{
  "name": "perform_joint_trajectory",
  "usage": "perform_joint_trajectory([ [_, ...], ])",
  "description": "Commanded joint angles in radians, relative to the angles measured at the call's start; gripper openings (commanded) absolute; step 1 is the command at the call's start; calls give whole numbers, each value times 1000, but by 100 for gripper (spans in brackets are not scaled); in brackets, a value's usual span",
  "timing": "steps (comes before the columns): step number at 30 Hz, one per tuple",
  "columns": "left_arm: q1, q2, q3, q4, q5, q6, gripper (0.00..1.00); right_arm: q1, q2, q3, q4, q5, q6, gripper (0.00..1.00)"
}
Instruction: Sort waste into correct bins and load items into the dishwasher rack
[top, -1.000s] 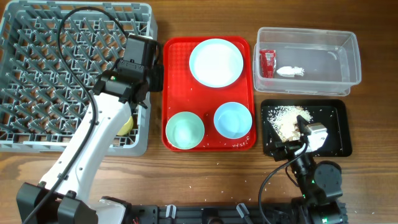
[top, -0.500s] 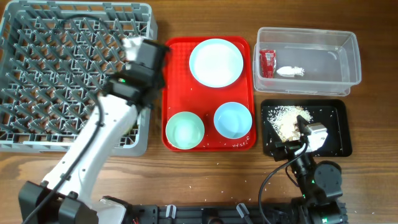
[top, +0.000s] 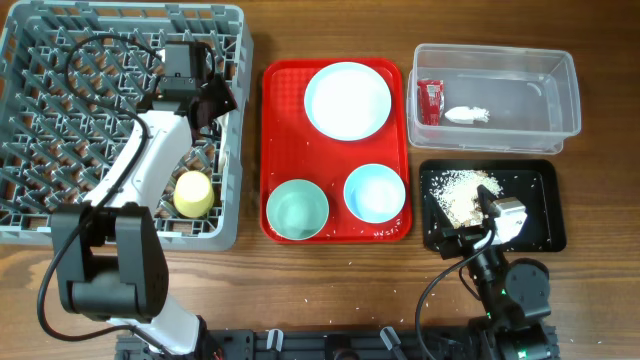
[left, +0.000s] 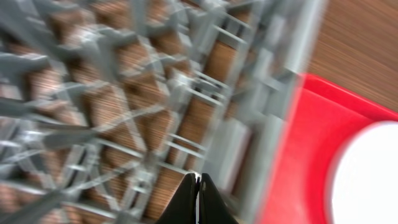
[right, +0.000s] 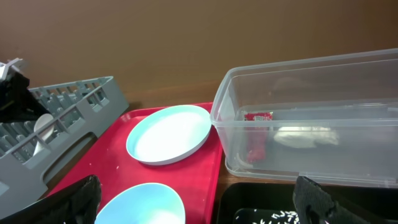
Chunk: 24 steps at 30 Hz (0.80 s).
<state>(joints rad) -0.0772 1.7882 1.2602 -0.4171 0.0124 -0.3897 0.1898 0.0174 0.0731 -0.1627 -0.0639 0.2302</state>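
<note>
While its fingers (left: 188, 199) touch, the left hand (left: 198, 182) overhangs the rack (top: 130, 14).

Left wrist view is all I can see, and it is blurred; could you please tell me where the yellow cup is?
Observer: The yellow cup sits inside the dishwasher rack, in its right half, on the side nearest the robot.
Operator: Thanks. What is on the red tray?
Observer: The pale plate, the mint-green bowl and the light-blue bowl.
Operator: And the right gripper?
Observer: It is open and empty, by the black tray.
</note>
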Motion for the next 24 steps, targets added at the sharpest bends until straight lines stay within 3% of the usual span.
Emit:
perform_joint_trajectory([
  [1,1,-43,-1,-13,198,42,4,-6,-10,-2,5,-13,9,100],
  [2,3,-67,-1,-27,176,40,10,-6,-10,-2,5,-13,9,100],
  [3,4,-96,-1,-41,112,7,26,-6,-10,-2,5,-13,8,100],
  [4,3,-120,-1,-43,77,0,33,-6,-10,-2,5,-13,8,100],
  [5,3,-140,-1,-43,51,1,48,-6,-10,-2,5,-13,9,100],
  [6,2,-170,-1,-44,21,6,55,-6,-10,-2,5,-13,9,100],
  [8,1,-218,-1,-57,-3,24,60,-6,-10,-2,5,-13,9,100],
  [9,-3,-240,-1,-72,-3,24,59,-6,-10,-2,5,-13,9,100],
  [10,-13,-254,-1,-93,-2,48,41,-6,-10,-2,5,-13,9,100],
  [11,-28,-254,-1,-126,-3,78,5,-6,-10,-2,5,-13,9,100],
  [15,-79,-165,-2,-163,-3,152,4,-6,-10,-2,5,-13,9,100],
  [20,-64,5,-2,-129,-48,147,4,-6,-10,-2,5,-13,9,100],
  [23,-61,18,2,-76,-48,147,4,-6,-10,-2,5,-13,9,100],
  [24,-69,-2,13,-82,-40,147,12,-6,-10,-2,5,-13,9,100],
])
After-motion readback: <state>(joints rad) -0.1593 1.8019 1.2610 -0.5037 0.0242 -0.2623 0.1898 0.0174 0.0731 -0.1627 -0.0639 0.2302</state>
